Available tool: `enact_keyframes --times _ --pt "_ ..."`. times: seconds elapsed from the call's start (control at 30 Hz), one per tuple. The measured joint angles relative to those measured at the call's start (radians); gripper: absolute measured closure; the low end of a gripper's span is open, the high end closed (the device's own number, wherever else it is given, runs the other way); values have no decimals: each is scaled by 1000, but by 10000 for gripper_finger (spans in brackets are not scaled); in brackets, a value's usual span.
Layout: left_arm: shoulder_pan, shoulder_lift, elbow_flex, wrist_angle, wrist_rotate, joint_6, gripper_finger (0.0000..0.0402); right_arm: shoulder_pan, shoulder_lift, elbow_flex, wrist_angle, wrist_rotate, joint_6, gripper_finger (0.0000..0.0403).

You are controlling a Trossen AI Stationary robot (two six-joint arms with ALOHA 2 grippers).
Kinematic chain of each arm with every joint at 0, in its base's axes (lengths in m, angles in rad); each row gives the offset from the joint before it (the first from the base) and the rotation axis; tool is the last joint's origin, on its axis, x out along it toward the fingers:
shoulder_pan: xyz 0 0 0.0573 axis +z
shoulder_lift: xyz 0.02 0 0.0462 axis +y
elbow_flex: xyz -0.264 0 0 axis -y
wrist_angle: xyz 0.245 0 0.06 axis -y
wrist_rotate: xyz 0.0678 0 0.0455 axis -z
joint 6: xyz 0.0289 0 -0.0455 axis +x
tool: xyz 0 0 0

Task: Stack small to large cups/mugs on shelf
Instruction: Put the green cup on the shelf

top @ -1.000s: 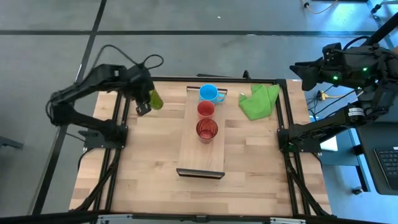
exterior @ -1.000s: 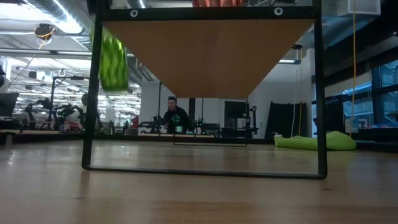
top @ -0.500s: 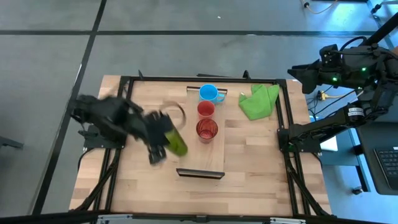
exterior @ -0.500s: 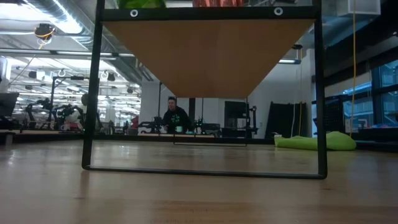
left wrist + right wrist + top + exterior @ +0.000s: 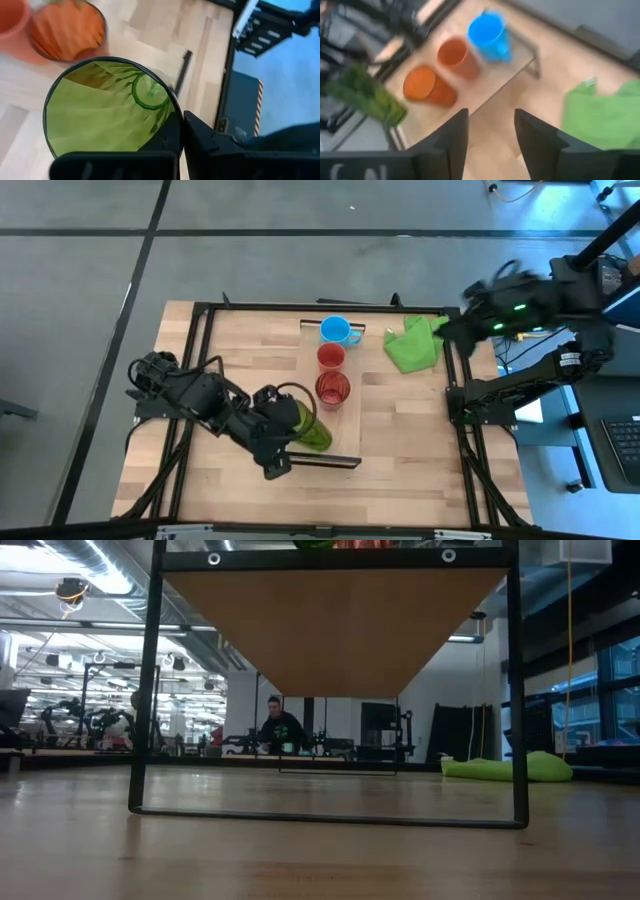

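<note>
The shelf (image 5: 345, 425) lies lengthwise in the table's middle. On it stand a light blue mug (image 5: 335, 330) at the far end, then a small red cup (image 5: 331, 355), then a translucent red tumbler (image 5: 333, 390). My left gripper (image 5: 283, 428) is shut on the olive-green tumbler (image 5: 308, 431) over the shelf's near end. Only a green sliver of that tumbler (image 5: 313, 544) shows in the low view, above the shelf top. My right gripper (image 5: 490, 112) hovers open and holding nothing over the table's far right corner, beside the green cloth. My left gripper pinches the green tumbler's wall at the rim (image 5: 172, 112), one finger inside the mouth and one outside (image 5: 200, 140). The fingers come slanting down from the table's left. The tumbler hangs tilted, its base toward the table's right, over the shelf's near end.
A bright green cloth (image 5: 415, 342) lies at the table's far right. Dark frame rails (image 5: 462, 420) run along the table's left and right sides. Bare wood lies on both sides of the shelf. A person sits far behind the table in the low view.
My left gripper has swung from the table's far left toward the right and the near edge, carrying the green tumbler to above the shelf's near end; the tumbler is now tipped more on its side. My right gripper has tipped downward and moved toward the cloth.
</note>
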Motion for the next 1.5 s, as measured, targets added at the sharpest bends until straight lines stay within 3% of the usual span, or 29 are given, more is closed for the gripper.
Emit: enact_keyframes --times 0.23,0.4,0.7,0.97,1.5 --pt "15 7 2 16 -20 51 401 120 -29 -303 261 -185 87 321" --pt "32 12 2 17 2 118 401 242 -48 -459 484 -211 233 393" --pt "46 15 2 45 68 213 401 478 -6 -706 967 -117 486 398" --pt "58 15 -35 65 112 278 398 568 83 -881 1376 -24 615 399" --pt "58 14 -93 166 133 352 396 581 239 -897 1448 43 669 401"
